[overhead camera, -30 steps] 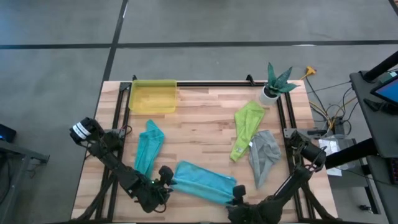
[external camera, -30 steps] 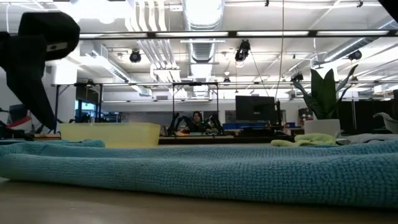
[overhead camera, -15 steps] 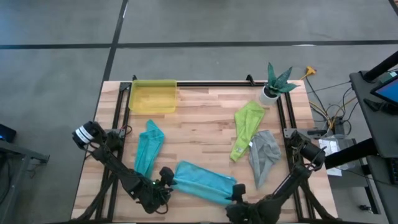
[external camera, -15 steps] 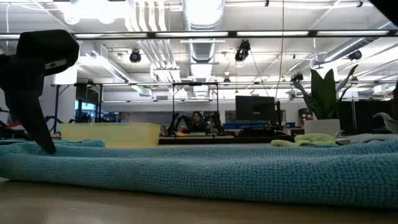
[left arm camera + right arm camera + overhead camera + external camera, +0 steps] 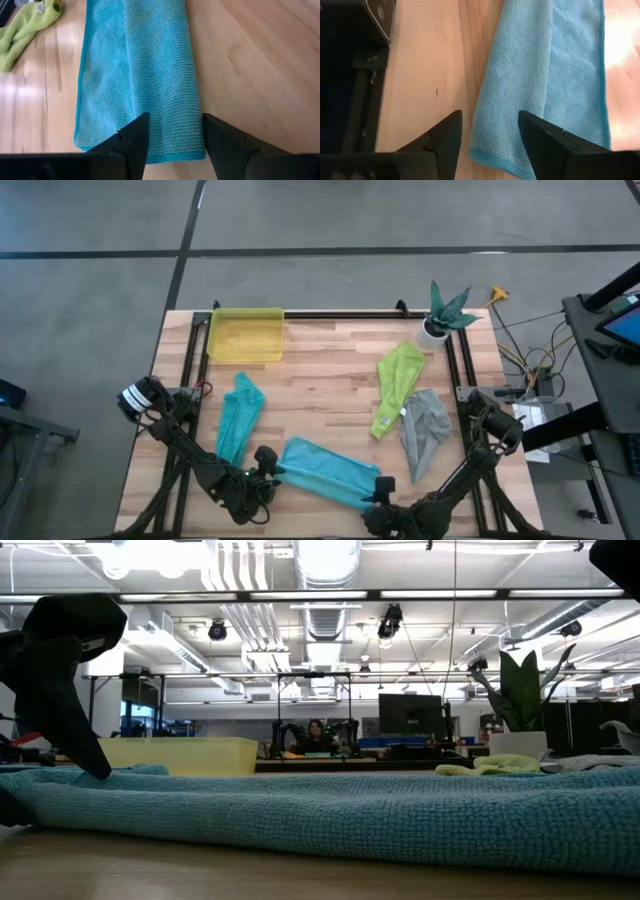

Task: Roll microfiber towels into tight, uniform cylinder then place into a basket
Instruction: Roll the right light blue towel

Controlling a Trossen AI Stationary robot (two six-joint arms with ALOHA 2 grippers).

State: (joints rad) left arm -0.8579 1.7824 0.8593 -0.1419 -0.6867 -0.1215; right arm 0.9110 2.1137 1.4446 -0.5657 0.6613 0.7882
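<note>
The light blue towel lies folded into a long strip near the front edge of the wooden surface, and both arms have taken up posts at its two short ends — a sensible stance for starting a roll. The left gripper hovers over one end, its fingers parted, one over the cloth and one over bare wood beside it, gripping nothing. The right gripper sits at the opposite end, fingers likewise apart and empty, straddling the towel's long edge. The teal towel, lime green towel and grey towel lie unrolled further back. The yellow basket waits at the far left corner — nothing in it yet
</note>
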